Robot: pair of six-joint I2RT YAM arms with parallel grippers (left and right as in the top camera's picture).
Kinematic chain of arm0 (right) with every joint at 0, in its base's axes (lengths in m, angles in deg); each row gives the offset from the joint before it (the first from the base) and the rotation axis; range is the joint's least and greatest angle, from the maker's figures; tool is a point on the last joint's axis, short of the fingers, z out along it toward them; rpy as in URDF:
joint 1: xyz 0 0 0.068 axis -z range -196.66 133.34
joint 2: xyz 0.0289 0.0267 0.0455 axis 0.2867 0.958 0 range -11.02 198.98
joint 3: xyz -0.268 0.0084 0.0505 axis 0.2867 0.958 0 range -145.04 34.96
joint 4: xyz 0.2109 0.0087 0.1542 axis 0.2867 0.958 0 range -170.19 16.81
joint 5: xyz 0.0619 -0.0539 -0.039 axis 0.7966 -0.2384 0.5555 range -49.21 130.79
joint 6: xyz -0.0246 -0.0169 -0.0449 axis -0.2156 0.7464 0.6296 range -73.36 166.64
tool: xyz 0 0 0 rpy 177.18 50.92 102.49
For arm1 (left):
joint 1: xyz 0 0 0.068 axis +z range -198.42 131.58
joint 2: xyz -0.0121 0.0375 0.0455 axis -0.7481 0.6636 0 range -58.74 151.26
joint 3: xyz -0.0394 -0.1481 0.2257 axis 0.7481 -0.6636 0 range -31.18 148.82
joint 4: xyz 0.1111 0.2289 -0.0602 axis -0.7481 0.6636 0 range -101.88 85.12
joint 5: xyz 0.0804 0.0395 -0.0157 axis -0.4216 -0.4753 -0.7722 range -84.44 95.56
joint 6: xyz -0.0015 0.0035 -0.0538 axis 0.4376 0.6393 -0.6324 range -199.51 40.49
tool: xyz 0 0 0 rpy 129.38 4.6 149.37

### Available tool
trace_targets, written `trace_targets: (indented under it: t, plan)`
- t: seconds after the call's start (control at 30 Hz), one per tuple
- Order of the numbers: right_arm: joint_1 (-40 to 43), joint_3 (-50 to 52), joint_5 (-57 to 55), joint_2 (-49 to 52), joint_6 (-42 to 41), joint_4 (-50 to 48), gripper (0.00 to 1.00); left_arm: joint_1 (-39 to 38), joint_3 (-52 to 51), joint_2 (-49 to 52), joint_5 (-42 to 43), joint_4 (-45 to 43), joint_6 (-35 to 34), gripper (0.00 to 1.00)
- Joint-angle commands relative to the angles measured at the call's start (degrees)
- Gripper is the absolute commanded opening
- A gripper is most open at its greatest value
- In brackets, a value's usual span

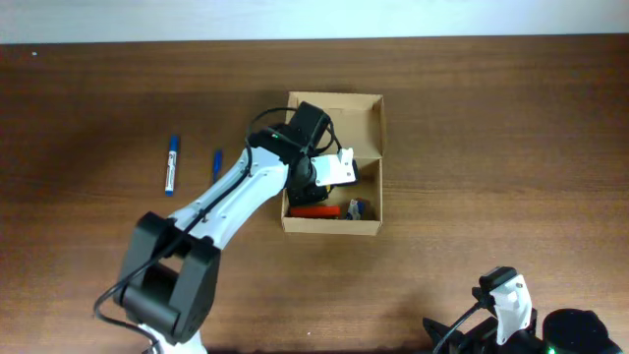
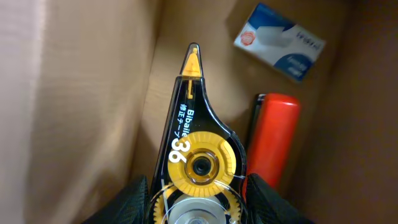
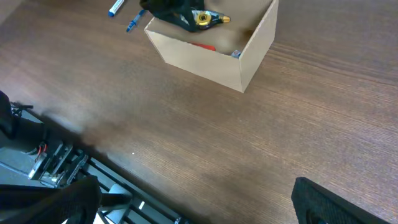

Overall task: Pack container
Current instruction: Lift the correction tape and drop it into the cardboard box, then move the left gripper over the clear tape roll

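1. The container [image 1: 369, 118] is set around the middle of the visible worktop [image 1: 491, 147], somewhat nearer the far edge. Its long axis runs from the far edge towards the near edge, and its opening is turned upwards.
2. The container is seen as two halves split by a cardboard wall. The far half is bare cardboard; whether it is the opened lid or a second compartment cannot be told.
3. The left gripper [image 2: 198, 202] is lowered into the near half and is closed on a black and yellow correction tape dispenser [image 2: 193, 124]. The dispenser is clamped between the dark fingers [image 2: 127, 202], with its yellow tip pointed away from the gripper, towards the right wall.
4. A red marker [image 2: 273, 143] is laid on the container floor just beside the dispenser, roughly parallel to it. A white and blue packet [image 2: 280, 40] is seen beyond the marker's end.
5. The left arm is stretched over the container's left wall, so much of the near half is hidden from overhead.
6. Two pens are left on the worktop towards its left edge, well apart from the container: a white-barrelled pen [image 1: 171, 164] and a short blue pen [image 1: 216, 162].
7. The right gripper [image 3: 194, 182] is held near the right near corner, its jaws spread wide with nothing between them.
8. The worktop is of dark brown wood grain; a pale strip [image 1: 314, 18] is seen beyond its far edge.
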Motion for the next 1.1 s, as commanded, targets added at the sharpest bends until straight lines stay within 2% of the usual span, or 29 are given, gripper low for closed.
trace_targets:
  t: [0.0,0.3,0.37,0.57,0.67,0.73,0.97,1.07]
  plan:
    - [0.4,-0.1,0.7,-0.1,-0.5,-0.1,0.99,-0.1,-0.2,1.6,-1.2,-0.6,2.7,0.11]
    - [0.4,-0.1,0.7,-0.1,-0.5,-0.1,0.99,-0.1,-0.2,2.7,-4.5,-0.9,2.7,0.12]
    - [0.4,-0.1,0.7,-0.1,-0.5,-0.2,0.99,-0.1,-0.2,2.7,-4.5,-0.9,2.7,0.23]
    - [0.4,-0.1,0.7,-0.1,-0.5,-0.2,0.99,-0.1,-0.2,2.7,-4.5,-0.8,2.6,0.42]
    - [0.4,-0.1,0.7,-0.1,-0.5,-0.2,0.99,-0.1,0.3,2.7,-4.5,-0.2,2.2,0.45]
    - [0.4,-0.1,0.7,-0.1,-0.5,-0.1,0.99,-0.1,0.9,2.7,-4.5,0.4,2.2,0.55]
    - [0.4,-0.1,0.7,-0.1,-0.5,-0.1,0.99,-0.1,3.5,2.7,-4.6,3.0,2.0,0.57]
    - [0.4,-0.1,0.7,-0.1,-0.5,-0.2,0.99,-0.1,6.1,2.0,-4.5,4.4,-0.7,0.56]
